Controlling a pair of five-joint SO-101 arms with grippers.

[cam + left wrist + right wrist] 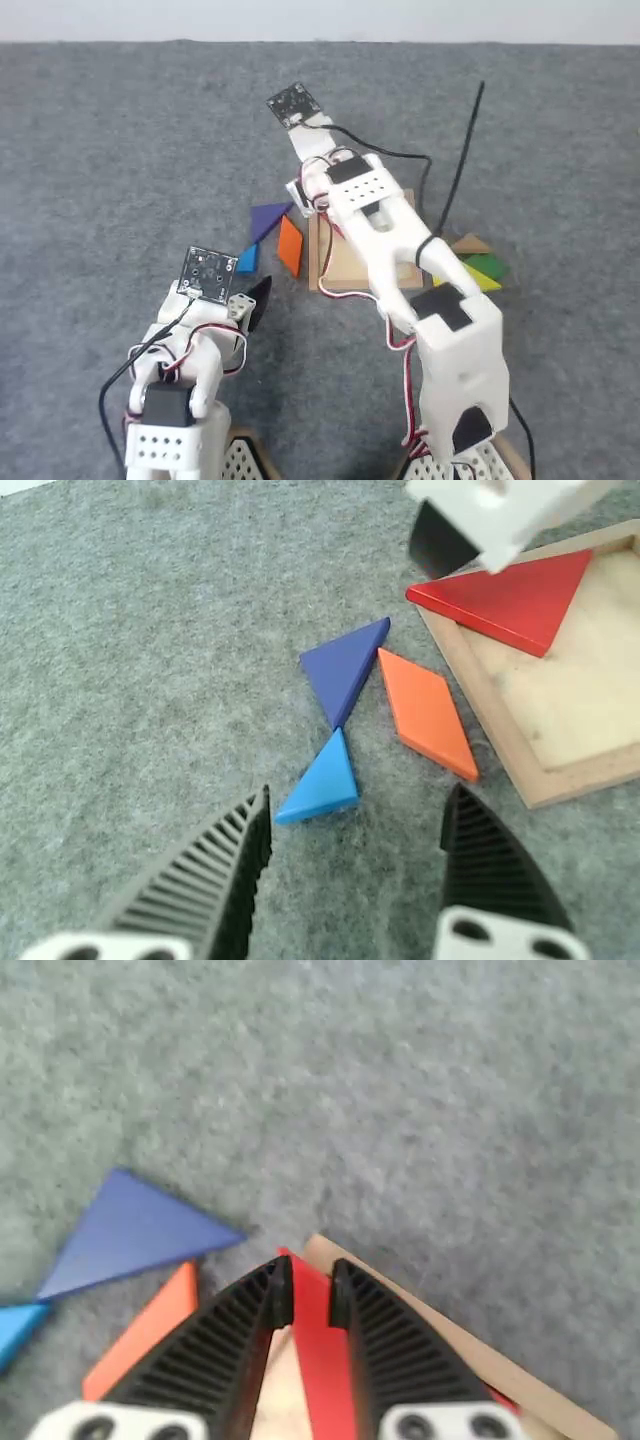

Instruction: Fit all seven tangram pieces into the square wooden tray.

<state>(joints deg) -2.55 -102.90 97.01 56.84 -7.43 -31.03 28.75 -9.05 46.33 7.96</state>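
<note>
- A grey, felt-like table (120, 150) carries a square wooden tray (500, 750).
- The right end effector (310, 1275) is closed on the red triangle (322, 1360), its jaws pinching the piece near one tip, at a corner of the tray.
- The left wrist view shows what the arm hides from above: the red triangle lies across that corner, one tip past the rim, and the rest of the tray floor in sight is bare.
- Just beside the tray lie an orange piece (428, 712), a navy triangle (345, 665) and a blue triangle (322, 785).
- The left end effector (360, 795) hangs open near the blue triangle, gripping nothing.
- The high view shows green (488, 265) and yellow (478, 282) pieces by the tray's far side.
</note>
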